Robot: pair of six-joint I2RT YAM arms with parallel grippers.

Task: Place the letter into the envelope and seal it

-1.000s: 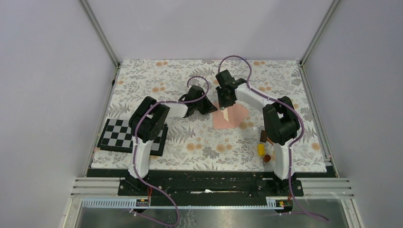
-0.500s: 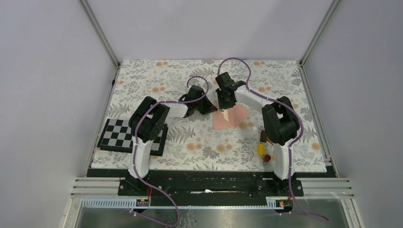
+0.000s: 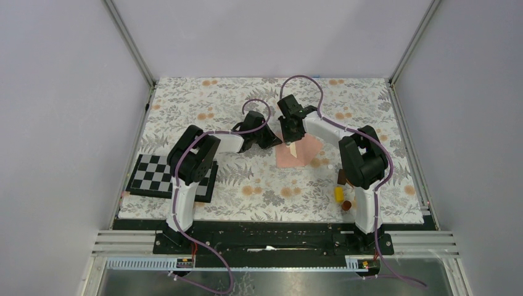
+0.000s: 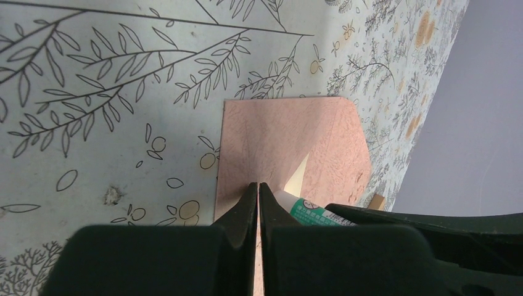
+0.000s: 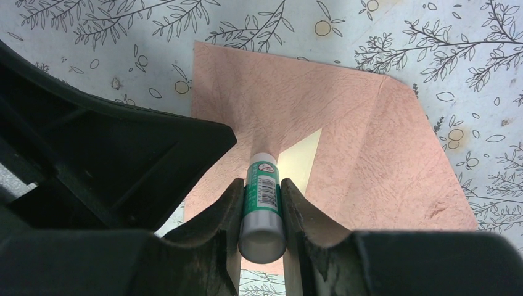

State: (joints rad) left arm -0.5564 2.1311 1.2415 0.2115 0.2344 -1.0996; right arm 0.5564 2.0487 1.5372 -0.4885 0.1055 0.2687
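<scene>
My right jaws are pinching a smooth cylindrical glue stick (image 5: 262,203) over the envelope (image 5: 345,135), a flat, fibrous salmon-pink sheet lying flap-open on the floral bench (image 3: 259,185), cream letter (image 5: 300,161) showing. My left jaws are pressing together over its edge.

Salmon-pink envelope (image 5: 370,142), cream letter (image 5: 300,161), green-and-white glue stick (image 5: 264,191), pale tablecloth (image 3: 247,185) — grey leaves, orange blossoms, black-and-white checkerboard (image 3: 154,174)

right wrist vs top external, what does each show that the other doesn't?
Only right wrist: a green-labelled glue stick clamped in the right jaws, its barcode visible. Only top external: the checkerboard at left and a small yellow object on the near right. Both: the pink envelope lying on the floral cloth.
</scene>
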